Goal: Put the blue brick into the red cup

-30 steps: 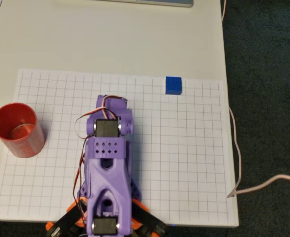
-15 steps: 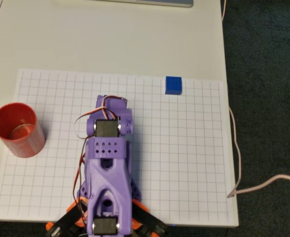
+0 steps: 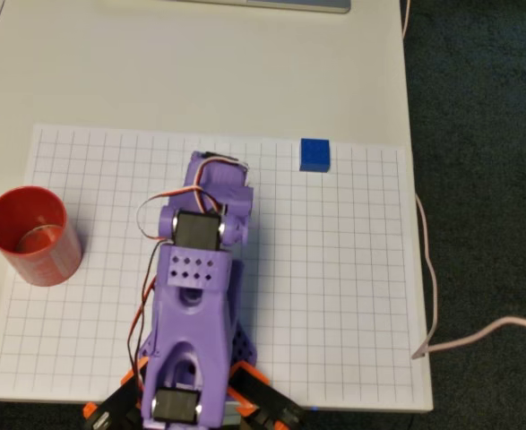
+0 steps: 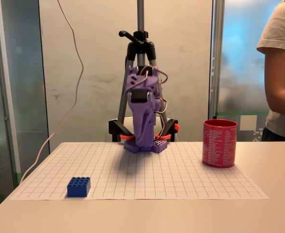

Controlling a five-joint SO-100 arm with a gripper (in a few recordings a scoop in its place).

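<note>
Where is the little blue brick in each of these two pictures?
Overhead view: the blue brick lies upper right, at the grid sheet's top edge.
Fixed view: the brick lies lower left, at the sheet's near edge.
Shared landmark: the red cup, left from overhead, right in the fixed view.

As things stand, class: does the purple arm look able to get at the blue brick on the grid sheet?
Probably yes. The blue brick sits alone near the far edge of the grid sheet, with bare squares between it and the purple arm. The red cup stands well off to the other side.
</note>
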